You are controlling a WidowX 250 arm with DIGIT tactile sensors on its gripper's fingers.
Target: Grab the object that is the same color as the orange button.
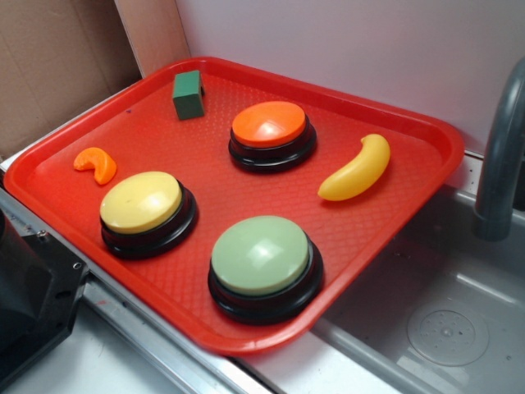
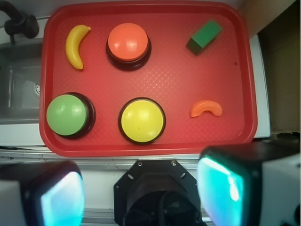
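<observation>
Where tray (image 1: 426, 135) nears its edge, orange crescent (image 1: 96, 164) — small, glossy, curved

Small orange crescent (image 1: 96, 163) lies flat, apart from domed orange button (image 1: 271, 125).

My gripper (image 2: 141, 190) shows only in the wrist view, along the near bottom edge. Two fingers (image 2: 225, 183), one left and one right, each with a pale casing and a pad face glowing teal. A wide gap lies between them; jaws spread apart, nothing between the pads. Dark octagonal base of my arm (image 2: 157, 190) visible in that gap, below the camera. Camera looks straight down, so wrist is held high, pointing downward. Exterior view: black part of my mount (image 1: 29, 304) at near left corner.
</observation>
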